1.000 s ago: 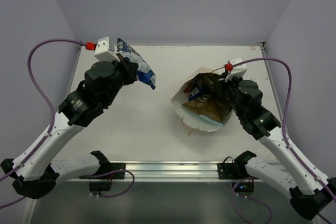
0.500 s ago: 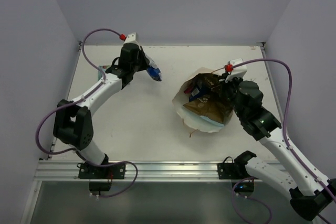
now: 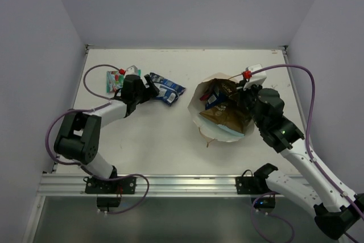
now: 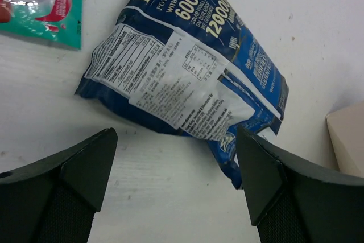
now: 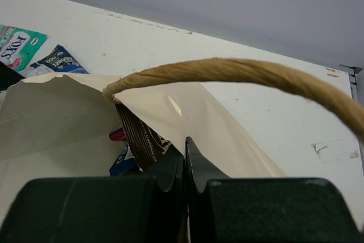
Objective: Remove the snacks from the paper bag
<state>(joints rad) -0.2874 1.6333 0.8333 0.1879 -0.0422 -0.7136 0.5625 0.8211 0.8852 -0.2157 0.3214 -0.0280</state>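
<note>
- Since half a second ago, the left arm has dropped low and the blue and white packet (image 4: pixel 187 78) now lies flat on the bench (image 3: pixel 153 140), free of any grip.
- Left tool (image 4: pixel 173 138): fingers spread wide and holding nothing, hovering just over the near edge of that packet.
- A green and red packet (image 3: pixel 114 79) lies just beside it, at the far left of the bench.
- Right tool (image 5: pixel 185 157): fingers pressed together, apparently pinching the cream wall of the paper bag (image 3: pixel 219 132) at its mouth, under the cord handle (image 5: pixel 239 72).
- The bag sits right of centre with its mouth open. A brown packet (image 3: pixel 227 118) and at least one blue one show inside, so most of the job remains.
- Risk: lifting away carelessly, the low left tool could snag the packet and drag it.
- Risk: if the right tool's pinch slips or pulls, the bag may close, tear or tip, hiding the packets left inside.
</note>
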